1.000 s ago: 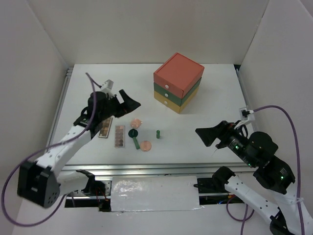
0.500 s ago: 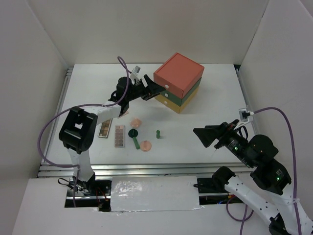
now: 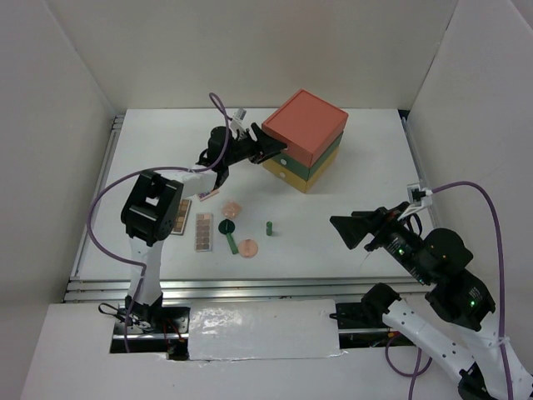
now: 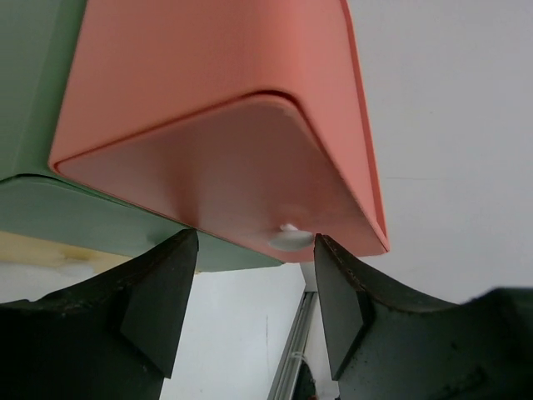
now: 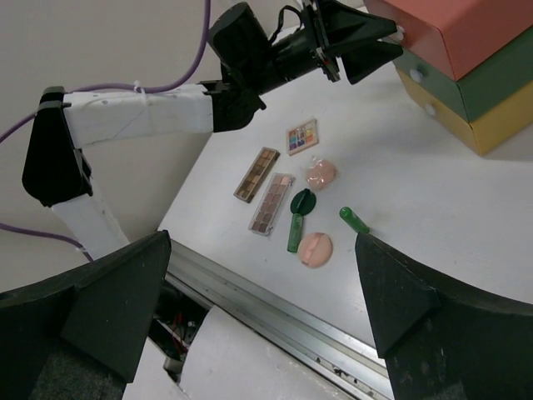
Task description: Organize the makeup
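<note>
Orange top drawer of the drawer box (image 3: 304, 140) is what this step is about. In the top view the left gripper (image 3: 271, 150) is right up at the drawer's front. The makeup (image 3: 226, 226) lies loose on the counter (image 3: 366, 167), near the box on its knob side. The right gripper (image 3: 350, 231) hangs well off from the box, holding nothing.

Left wrist view: jaws apart, with the white knob (image 4: 289, 237) sitting between them, not pinched yet. Looks like the next move is squeezing that knob and pulling straight out from the box.

Right wrist view: jaws wide apart, and all the makeup lies out in front of the box, none of it in a drawer.
</note>
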You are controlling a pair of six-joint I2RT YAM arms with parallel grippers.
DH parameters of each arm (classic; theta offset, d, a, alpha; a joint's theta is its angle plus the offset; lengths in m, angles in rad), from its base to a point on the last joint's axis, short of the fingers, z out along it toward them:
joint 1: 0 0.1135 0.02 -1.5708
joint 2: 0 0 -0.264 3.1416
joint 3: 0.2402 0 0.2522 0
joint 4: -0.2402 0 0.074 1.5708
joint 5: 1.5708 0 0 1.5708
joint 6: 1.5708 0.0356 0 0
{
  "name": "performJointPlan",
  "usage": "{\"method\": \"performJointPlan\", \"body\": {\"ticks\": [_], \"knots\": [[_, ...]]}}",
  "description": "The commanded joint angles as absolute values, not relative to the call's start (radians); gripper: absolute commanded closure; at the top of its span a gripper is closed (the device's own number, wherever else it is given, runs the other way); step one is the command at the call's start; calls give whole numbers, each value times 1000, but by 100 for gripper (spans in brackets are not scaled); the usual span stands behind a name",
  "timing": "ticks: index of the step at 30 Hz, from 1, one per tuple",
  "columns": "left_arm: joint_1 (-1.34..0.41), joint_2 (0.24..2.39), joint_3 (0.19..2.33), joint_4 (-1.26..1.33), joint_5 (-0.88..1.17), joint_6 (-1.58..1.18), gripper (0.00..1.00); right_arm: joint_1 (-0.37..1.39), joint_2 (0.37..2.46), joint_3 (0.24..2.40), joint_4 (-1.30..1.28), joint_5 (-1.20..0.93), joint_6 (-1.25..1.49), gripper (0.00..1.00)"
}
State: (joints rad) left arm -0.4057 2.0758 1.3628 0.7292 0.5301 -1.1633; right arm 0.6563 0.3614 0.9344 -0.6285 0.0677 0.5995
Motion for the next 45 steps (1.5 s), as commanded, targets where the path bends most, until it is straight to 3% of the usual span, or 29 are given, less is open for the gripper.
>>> {"method": "performJointPlan", "body": {"ticks": [1,12,24,45], "knots": [[-413,2105,1416,807,548,-1192,30,653,347,950,-601,89,566,0],[-425,2125,1459,781,518,-1187,48,653,330,954,-621,94,561,0],[-425,2108,1477,758,515,-1180,82,653,333,960,-627,95,563,0],[-385,1838,1187,746,445,-1101,92,653,351,962,-617,69,568,0]]}}
